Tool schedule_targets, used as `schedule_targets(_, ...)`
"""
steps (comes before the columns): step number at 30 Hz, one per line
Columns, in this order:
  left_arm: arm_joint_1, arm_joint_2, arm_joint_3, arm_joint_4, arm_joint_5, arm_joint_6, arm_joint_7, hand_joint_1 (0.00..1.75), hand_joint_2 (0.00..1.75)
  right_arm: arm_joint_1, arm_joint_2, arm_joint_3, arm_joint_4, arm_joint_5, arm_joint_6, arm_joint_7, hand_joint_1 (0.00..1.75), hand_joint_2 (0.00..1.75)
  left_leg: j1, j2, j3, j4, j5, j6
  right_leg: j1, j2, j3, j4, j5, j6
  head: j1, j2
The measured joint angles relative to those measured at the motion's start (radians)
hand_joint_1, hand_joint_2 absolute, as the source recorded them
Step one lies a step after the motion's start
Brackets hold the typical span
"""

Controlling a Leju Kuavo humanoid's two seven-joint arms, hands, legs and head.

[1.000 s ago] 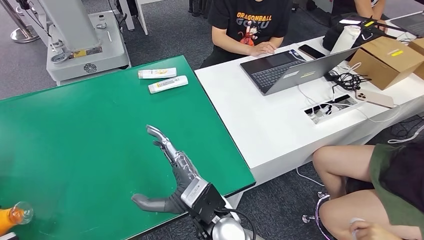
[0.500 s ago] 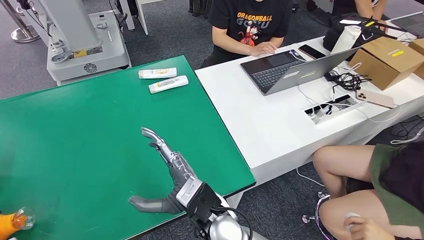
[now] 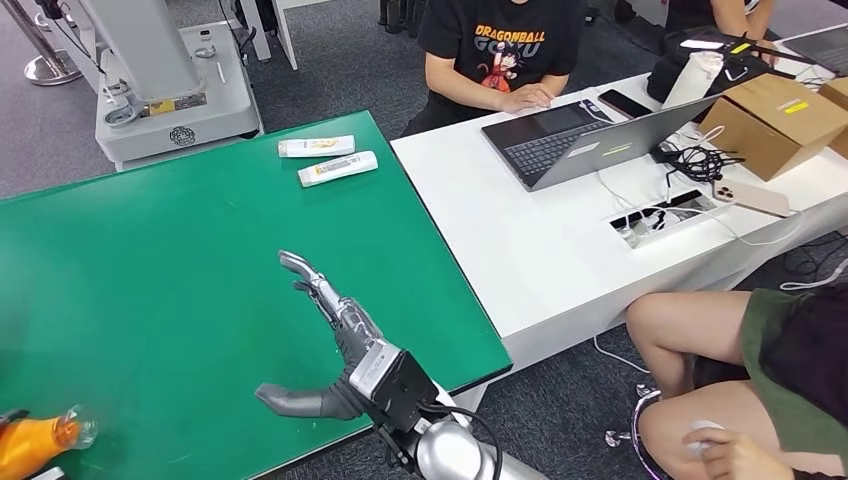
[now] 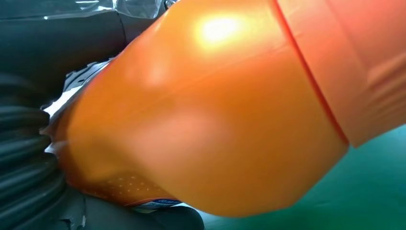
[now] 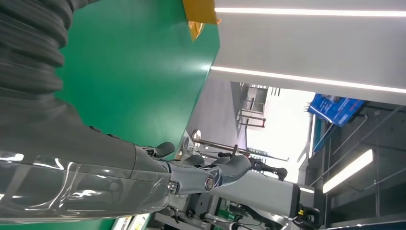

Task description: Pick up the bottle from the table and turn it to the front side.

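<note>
The left hand (image 4: 28, 158) holds the orange bottle (image 3: 35, 440) at the counter's (image 3: 180, 250) near edge — a loose turn could drop it; the right hand (image 3: 335, 350) hovers wide, empty.

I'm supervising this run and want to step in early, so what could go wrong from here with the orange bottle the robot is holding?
The orange plastic bottle sits in the left robot hand over the left part of the green table; a slip could drop it off the edge. The open right robot hand hovers close by and might knock it when helping to turn it. How securely it is held cannot be told.
</note>
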Motion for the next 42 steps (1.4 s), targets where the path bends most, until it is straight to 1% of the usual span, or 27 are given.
schedule_targets(2,0.000,-0.009,0.005,0.004,-0.004,0.004,0.002,0.32,1.75,-0.001,0.000,0.002,0.006,0.000,0.000,0.000,0.00,1.75,0.000,0.000,0.001,0.000,0.000,0.000,0.000,0.000,0.000,0.000,0.000,0.000,0.000,0.000)
schedule_targets(3,0.000,-0.015,0.007,0.008,-0.006,0.003,0.003,0.00,1.75,-0.002,-0.001,0.004,0.010,0.001,0.000,0.000,0.00,1.75,0.000,0.000,0.001,0.000,0.000,0.000,0.000,0.000,0.001,0.000,0.000,0.000,0.000,0.000)
schedule_targets(8,-0.005,-0.032,0.025,0.018,-0.014,-0.014,0.009,0.00,1.75,-0.003,-0.001,0.005,0.016,0.016,0.001,-0.001,0.00,1.75,0.000,-0.002,0.003,0.000,0.000,0.000,0.000,-0.002,0.003,0.000,0.000,0.000,0.000,0.000)
schedule_targets(18,-0.007,-0.039,0.033,0.020,-0.020,-0.021,0.022,0.00,1.75,-0.002,-0.001,0.005,0.015,0.018,0.004,0.002,0.00,1.75,0.000,-0.002,0.005,0.000,0.000,0.000,0.000,-0.002,0.005,0.000,0.000,0.000,0.000,0.000)
schedule_targets(21,-0.006,-0.036,0.039,0.020,-0.020,-0.027,0.024,0.00,1.75,0.001,-0.001,0.005,0.015,0.021,0.005,0.003,0.00,1.75,0.000,-0.002,0.005,0.000,0.000,0.000,0.000,-0.002,0.005,0.000,0.000,0.000,0.000,0.000)
schedule_targets(26,0.007,-0.013,0.056,0.020,-0.006,-0.019,0.019,0.00,1.75,0.010,-0.003,0.005,0.015,0.025,0.017,-0.003,0.00,1.75,0.000,0.001,0.005,0.000,0.000,0.000,0.000,0.001,0.005,0.000,0.000,0.000,0.000,0.000)
schedule_targets(30,0.036,0.006,0.083,0.010,0.008,0.011,0.027,0.00,1.75,0.011,-0.004,0.005,0.016,0.025,0.021,-0.007,0.00,1.75,0.000,0.002,0.006,-0.001,0.000,-0.001,0.000,0.002,0.005,0.000,-0.001,-0.001,0.000,0.000)
schedule_targets(33,0.082,0.017,0.118,-0.027,0.027,0.060,0.029,0.00,1.75,0.011,-0.004,0.005,0.016,0.025,0.016,-0.009,0.00,1.75,0.000,0.002,0.006,-0.001,0.000,-0.001,0.000,0.002,0.004,0.000,-0.001,-0.001,0.000,0.000)
schedule_targets(37,0.147,0.020,0.179,-0.099,0.037,0.099,0.027,0.00,1.75,0.011,-0.005,0.005,0.016,0.021,0.012,-0.012,0.00,1.75,0.000,0.001,0.005,-0.001,0.000,-0.001,0.000,0.002,0.004,0.000,-0.001,-0.002,0.000,0.000)
schedule_targets(42,0.196,0.014,0.249,-0.186,0.054,0.163,0.007,0.00,1.75,0.011,-0.006,0.005,0.016,0.019,0.000,-0.013,0.00,1.75,0.000,0.001,0.005,-0.001,0.000,-0.001,0.000,0.001,0.004,0.000,-0.001,-0.002,0.000,0.000)
